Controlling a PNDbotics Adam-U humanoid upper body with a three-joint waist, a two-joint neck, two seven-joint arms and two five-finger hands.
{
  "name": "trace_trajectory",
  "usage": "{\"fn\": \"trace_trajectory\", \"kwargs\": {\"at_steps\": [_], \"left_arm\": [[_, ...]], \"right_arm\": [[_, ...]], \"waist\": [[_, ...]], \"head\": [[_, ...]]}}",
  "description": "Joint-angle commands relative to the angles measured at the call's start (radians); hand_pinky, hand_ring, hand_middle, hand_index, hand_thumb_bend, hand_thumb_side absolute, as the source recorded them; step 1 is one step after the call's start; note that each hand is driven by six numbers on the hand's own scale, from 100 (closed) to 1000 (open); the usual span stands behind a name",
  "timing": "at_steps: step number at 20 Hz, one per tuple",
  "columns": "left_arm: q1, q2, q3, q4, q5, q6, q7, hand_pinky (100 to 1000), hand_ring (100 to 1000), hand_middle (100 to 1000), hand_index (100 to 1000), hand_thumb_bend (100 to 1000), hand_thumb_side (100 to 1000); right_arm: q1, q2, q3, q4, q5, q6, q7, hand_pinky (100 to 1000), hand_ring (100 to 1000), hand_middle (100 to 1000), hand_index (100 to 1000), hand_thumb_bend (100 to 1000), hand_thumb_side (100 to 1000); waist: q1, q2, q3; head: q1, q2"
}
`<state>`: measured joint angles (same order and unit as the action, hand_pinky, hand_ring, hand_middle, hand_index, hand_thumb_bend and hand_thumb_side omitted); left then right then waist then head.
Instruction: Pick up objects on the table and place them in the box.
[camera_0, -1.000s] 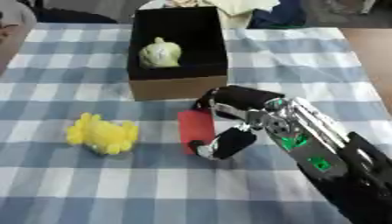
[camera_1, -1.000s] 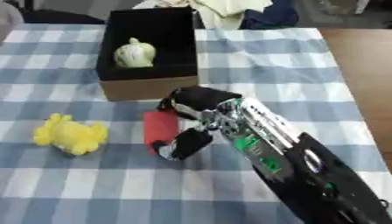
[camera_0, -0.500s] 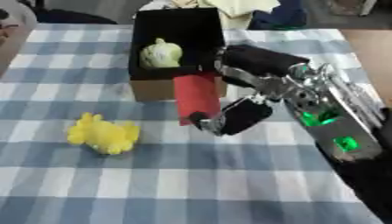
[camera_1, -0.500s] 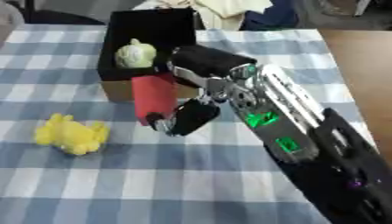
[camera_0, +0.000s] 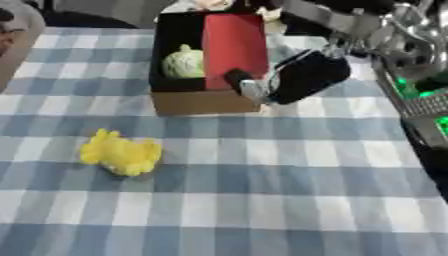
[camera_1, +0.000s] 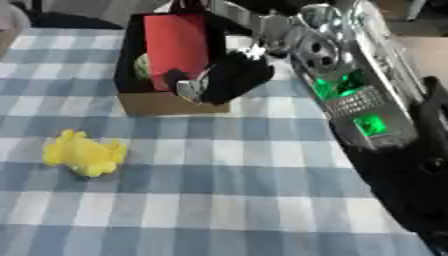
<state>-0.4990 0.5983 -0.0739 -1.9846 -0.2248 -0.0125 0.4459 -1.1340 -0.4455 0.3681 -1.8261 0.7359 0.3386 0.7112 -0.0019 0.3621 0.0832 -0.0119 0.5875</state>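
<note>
the right hand (camera_0: 302, 80) holds a red block (camera_0: 234, 44) over the box (camera_0: 197, 102), thumb below and fingers curled behind it, the block not yet let go. a pale green, rounded thing (camera_0: 184, 62) already lies in the box's left half, so one item looks done and a second close to it. a yellow toy (camera_0: 121, 154) waits on the checked table (camera_0: 262, 200), well apart from the box, and appears to be all that is left. the block's long axis runs near to far, along the box. the left hand is out of view.
</note>
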Motion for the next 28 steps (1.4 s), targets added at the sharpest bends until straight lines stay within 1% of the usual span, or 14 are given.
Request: {"fn": "trace_trajectory", "kwargs": {"at_steps": [1, 4, 7, 12, 17, 22, 25, 28], "left_arm": [[-0.011, 0.029, 0.014, -0.015, -0.001, -0.001, 0.003, 567, 745, 672, 825, 100, 939], [-0.016, 0.029, 0.014, -0.015, -0.001, -0.002, 0.002, 568, 745, 672, 825, 100, 939], [-0.025, 0.027, 0.011, -0.015, 0.000, -0.004, -0.001, 567, 745, 671, 825, 100, 938], [-0.037, 0.023, 0.006, -0.015, 0.003, -0.006, -0.007, 566, 744, 671, 825, 100, 939], [-0.047, 0.017, 0.002, -0.015, 0.006, -0.008, -0.012, 565, 744, 671, 825, 100, 939], [-0.056, 0.010, -0.003, -0.015, 0.009, -0.008, -0.019, 564, 743, 672, 825, 100, 939], [-0.060, 0.007, -0.003, -0.015, 0.010, -0.008, -0.021, 563, 743, 672, 825, 100, 939], [-0.061, 0.007, -0.002, -0.015, 0.010, -0.009, -0.020, 564, 743, 672, 825, 100, 939]], "right_arm": [[-0.056, -0.003, -0.024, 0.058, 0.040, 0.011, -0.023, 901, 886, 671, 784, 100, 360], [-0.105, 0.029, -0.034, 0.155, 0.089, 0.015, -0.057, 903, 887, 666, 780, 100, 371], [-0.149, 0.079, -0.051, 0.274, 0.146, 0.013, -0.107, 904, 889, 671, 786, 100, 379], [-0.187, 0.163, -0.080, 0.461, 0.240, 0.007, -0.200, 905, 890, 670, 786, 100, 390], [-0.197, 0.236, -0.116, 0.627, 0.288, 0.001, -0.289, 902, 889, 669, 788, 100, 426], [-0.186, 0.296, -0.143, 0.750, 0.308, -0.008, -0.359, 903, 891, 670, 789, 100, 436], [-0.174, 0.318, -0.157, 0.814, 0.339, -0.011, -0.401, 903, 892, 671, 788, 100, 433], [-0.167, 0.330, -0.169, 0.866, 0.362, -0.023, -0.428, 904, 894, 675, 790, 100, 440]], "waist": [[0.003, -0.027, 0.004], [0.002, -0.027, 0.008], [0.002, -0.024, 0.015], [0.002, -0.017, 0.030], [0.001, -0.008, 0.045], [0.002, -0.001, 0.057], [0.004, 0.003, 0.063], [0.004, 0.004, 0.064]], "head": [[-0.005, -0.006], [-0.009, -0.009], [-0.018, -0.013], [-0.032, -0.017], [-0.050, -0.024], [-0.064, -0.029], [-0.068, -0.032], [-0.069, -0.033]]}}
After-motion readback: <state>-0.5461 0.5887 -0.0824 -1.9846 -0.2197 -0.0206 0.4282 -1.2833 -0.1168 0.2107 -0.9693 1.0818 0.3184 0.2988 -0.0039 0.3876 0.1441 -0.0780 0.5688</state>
